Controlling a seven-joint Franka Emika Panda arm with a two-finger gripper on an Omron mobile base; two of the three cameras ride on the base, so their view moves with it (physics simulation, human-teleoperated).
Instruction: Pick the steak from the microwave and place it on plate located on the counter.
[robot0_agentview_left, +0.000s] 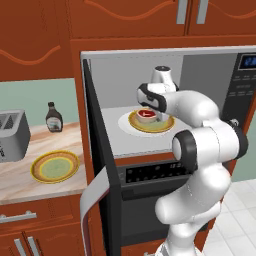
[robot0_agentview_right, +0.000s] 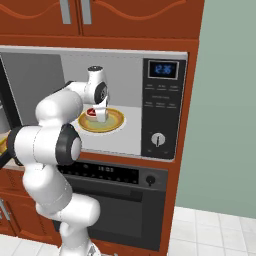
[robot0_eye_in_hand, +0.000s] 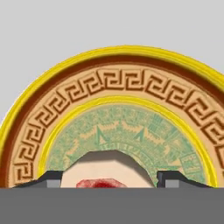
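Observation:
The steak (robot0_eye_in_hand: 103, 173), a raw-red slab with a pale fat edge, sits between my gripper (robot0_eye_in_hand: 108, 178) fingertips (robot0_eye_in_hand: 52, 178), which press against its two sides. It lies on a yellow-rimmed dish (robot0_agentview_left: 165, 125) ringed by a white disc inside the microwave (robot0_agentview_left: 125, 70). From the left base view the gripper (robot0_agentview_left: 150, 116) hangs over the steak (robot0_agentview_left: 147, 114), and the right base view shows the gripper (robot0_agentview_right: 98, 116) at the steak (robot0_agentview_right: 91, 112) too. The plate (robot0_agentview_left: 55, 166) with its pale green centre lies bare on the counter (robot0_agentview_left: 20, 177) at the left.
The dark microwave door (robot0_agentview_left: 100, 165) stands open between the cavity and the counter. A grey toaster (robot0_agentview_left: 12, 135) and a dark sauce bottle (robot0_agentview_left: 53, 117) stand behind the plate. The control panel (robot0_agentview_right: 161, 107) is to the right, and an oven (robot0_agentview_right: 120, 200) lies below.

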